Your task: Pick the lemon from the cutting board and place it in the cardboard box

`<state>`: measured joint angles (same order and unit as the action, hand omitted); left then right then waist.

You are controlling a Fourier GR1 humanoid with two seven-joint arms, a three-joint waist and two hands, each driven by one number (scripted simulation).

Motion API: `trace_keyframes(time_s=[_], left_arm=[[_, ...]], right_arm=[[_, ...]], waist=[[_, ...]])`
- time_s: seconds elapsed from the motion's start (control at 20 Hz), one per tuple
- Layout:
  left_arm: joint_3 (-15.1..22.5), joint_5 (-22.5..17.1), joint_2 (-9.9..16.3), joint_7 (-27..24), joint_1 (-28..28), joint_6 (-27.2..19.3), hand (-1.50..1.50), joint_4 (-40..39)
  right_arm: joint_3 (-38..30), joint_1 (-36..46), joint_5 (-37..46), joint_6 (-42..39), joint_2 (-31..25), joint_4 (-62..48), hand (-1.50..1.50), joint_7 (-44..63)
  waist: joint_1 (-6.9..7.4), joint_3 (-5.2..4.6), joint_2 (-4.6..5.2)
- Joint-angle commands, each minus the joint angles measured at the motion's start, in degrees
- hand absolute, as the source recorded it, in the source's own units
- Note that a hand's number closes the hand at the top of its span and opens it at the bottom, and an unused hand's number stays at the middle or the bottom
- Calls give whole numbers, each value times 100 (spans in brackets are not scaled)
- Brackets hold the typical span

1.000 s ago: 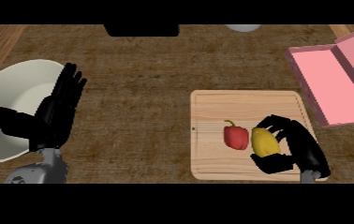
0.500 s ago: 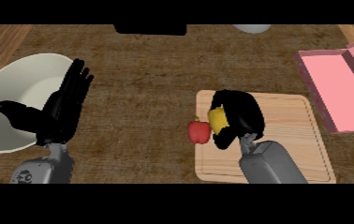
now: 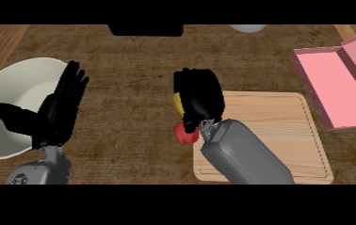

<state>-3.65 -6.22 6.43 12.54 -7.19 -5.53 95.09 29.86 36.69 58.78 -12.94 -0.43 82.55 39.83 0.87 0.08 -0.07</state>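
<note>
Two black hands show over the brown tabletop [image 3: 139, 64]. At mid-frame the right hand [image 3: 200, 99] has its fingers curled round the yellow lemon [image 3: 178, 104], of which only a sliver shows at the hand's left side, just past the left edge of the wooden cutting board [image 3: 278, 125]. A red fruit [image 3: 185, 133] sits touching the wrist below the hand, at the board's left edge. At the right edge lies the pink-lined cardboard box [image 3: 327, 85], well apart from the lemon. At lower left the left hand [image 3: 59, 111] rests with straight fingers up, over a white bowl [image 3: 24, 87].
</note>
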Motion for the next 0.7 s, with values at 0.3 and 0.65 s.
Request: trace_keyframes(time_s=[0.3, 0.65], left_arm=[[-174, -137, 27, -78, -44, 76, 0, -202], [91, 80, -103, 28, 404, -57, 0, 384]], right_arm=[[-804, 1086, 234, 439, 42, 934, 150, 1307], [-1744, 913, 516, 255, -643, 1591, 150, 1466]], waist=[[-76, -12, 2], [-96, -7, -12]])
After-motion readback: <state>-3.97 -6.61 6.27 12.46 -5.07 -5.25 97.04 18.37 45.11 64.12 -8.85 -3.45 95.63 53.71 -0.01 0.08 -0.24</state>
